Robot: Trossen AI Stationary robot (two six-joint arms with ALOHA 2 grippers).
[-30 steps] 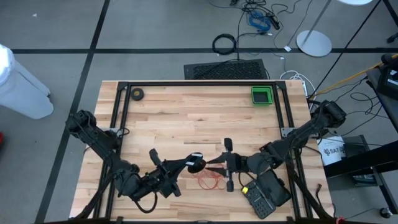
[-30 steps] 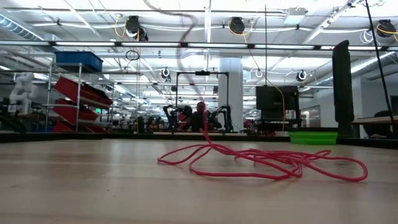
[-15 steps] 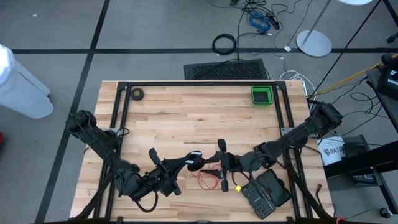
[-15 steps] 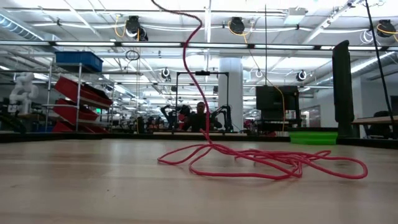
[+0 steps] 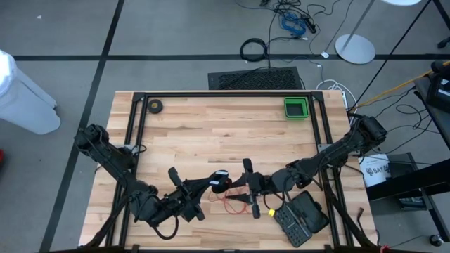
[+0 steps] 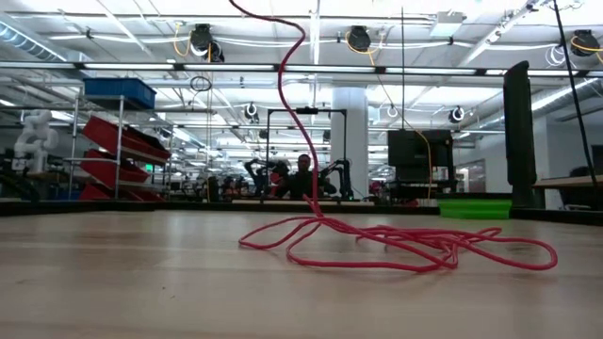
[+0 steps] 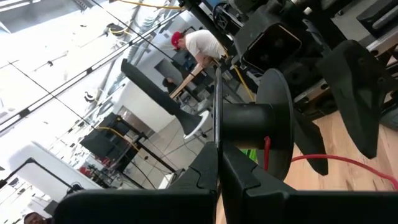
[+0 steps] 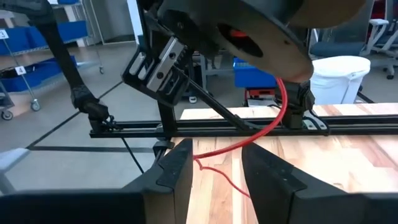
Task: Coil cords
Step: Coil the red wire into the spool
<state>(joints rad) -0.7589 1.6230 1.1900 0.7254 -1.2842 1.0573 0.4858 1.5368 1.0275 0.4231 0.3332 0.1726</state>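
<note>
A thin red cord lies in a loose heap (image 5: 235, 202) (image 6: 405, 247) on the wooden table (image 5: 211, 133) near its near edge. One slack strand (image 6: 283, 94) rises from the heap to the small black reel (image 5: 222, 185) (image 7: 249, 118), held above the table by my shut left gripper (image 5: 211, 187) (image 7: 217, 152). My right gripper (image 5: 249, 187) (image 8: 217, 163) stands open just right of the reel, level and pointing at it. The cord (image 8: 214, 155) runs down from the reel (image 8: 249, 31) and passes between its fingers. My left gripper pinches the reel's near flange at its thin rim (image 7: 217, 134) between its two fingers. The fingers come in level from the table's left. The reel is lifted clear of the table, with the cord leaving its hub (image 7: 267, 149) and hanging slack. My right gripper has the cord between its open fingers (image 8: 180, 171); whether it touches the cord I cannot tell.
A black ring-shaped roll (image 5: 155, 106) lies at the far left and a green bin (image 5: 296, 107) at the far right. A black case (image 5: 299, 219) sits at the near right, beside my right arm. Black frame rails (image 5: 225, 93) border the table.
My right gripper has moved toward the table's left, closer to the reel. The strand between the heap and the reel was blurred a second ago and now hangs still in a wavy line. The heap stays where it was.
</note>
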